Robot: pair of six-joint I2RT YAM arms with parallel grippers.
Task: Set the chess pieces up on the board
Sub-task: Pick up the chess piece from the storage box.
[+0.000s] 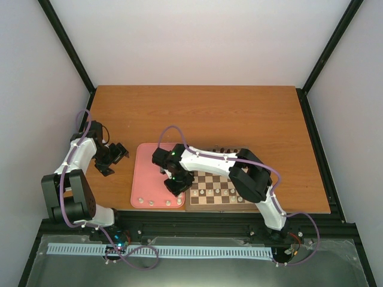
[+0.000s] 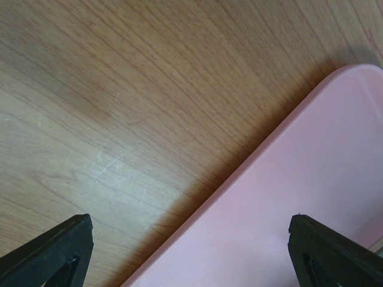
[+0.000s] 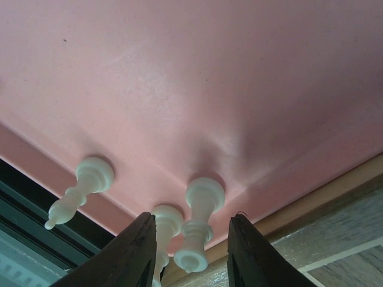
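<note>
Right gripper (image 3: 191, 216): half open, jaws either side of one of the white chess pieces (image 3: 197, 224) at the near corner of the pink tray (image 3: 179, 89), not clamped on it. More stand along the tray's near edge and on the board (image 1: 209, 179). Left gripper (image 2: 188, 230): wide open, empty, above the desk (image 2: 119, 89).
</note>
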